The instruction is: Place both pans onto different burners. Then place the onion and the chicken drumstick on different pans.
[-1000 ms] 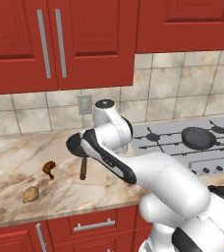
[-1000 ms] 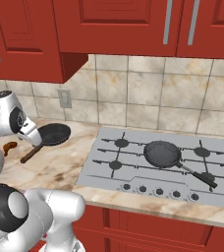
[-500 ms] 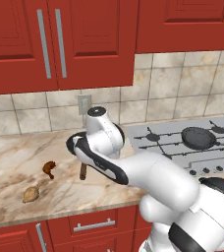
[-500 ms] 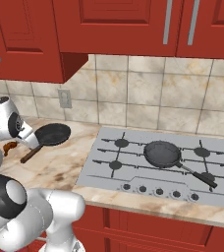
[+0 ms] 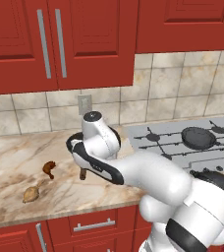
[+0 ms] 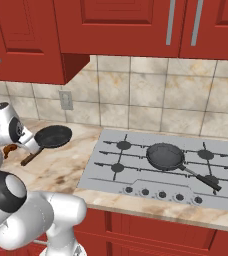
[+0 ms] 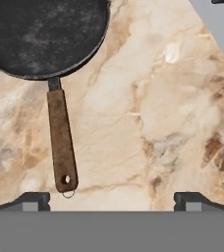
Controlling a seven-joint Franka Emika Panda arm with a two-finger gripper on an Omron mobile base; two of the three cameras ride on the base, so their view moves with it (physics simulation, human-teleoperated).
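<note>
The wider black pan (image 7: 45,34) lies on the marble counter left of the cooktop, its brown wooden handle (image 7: 61,142) pointing toward me. My gripper (image 7: 111,202) hovers above the counter, open wide with nothing held; the handle's ringed end lies just inside the left fingertip (image 7: 33,199). From the right base view the same pan (image 6: 53,136) is beside my hand. The smaller dark-grey pan (image 6: 165,156) rests on the middle burner of the cooktop (image 6: 136,175). The chicken drumstick (image 5: 49,168) and the onion (image 5: 31,194) lie on the counter left of the arm.
Free burners (image 6: 123,145) sit under the grates left and right of the smaller pan. A row of knobs (image 6: 162,194) lines the cooktop's front edge. A wall socket (image 5: 84,104) is on the tiled wall, with red cabinets above. The arm hides most of the wider pan in the left base view.
My hand has shifted slightly toward the wooden handle. The jaws have stayed open. Pans, onion and drumstick have not moved.
</note>
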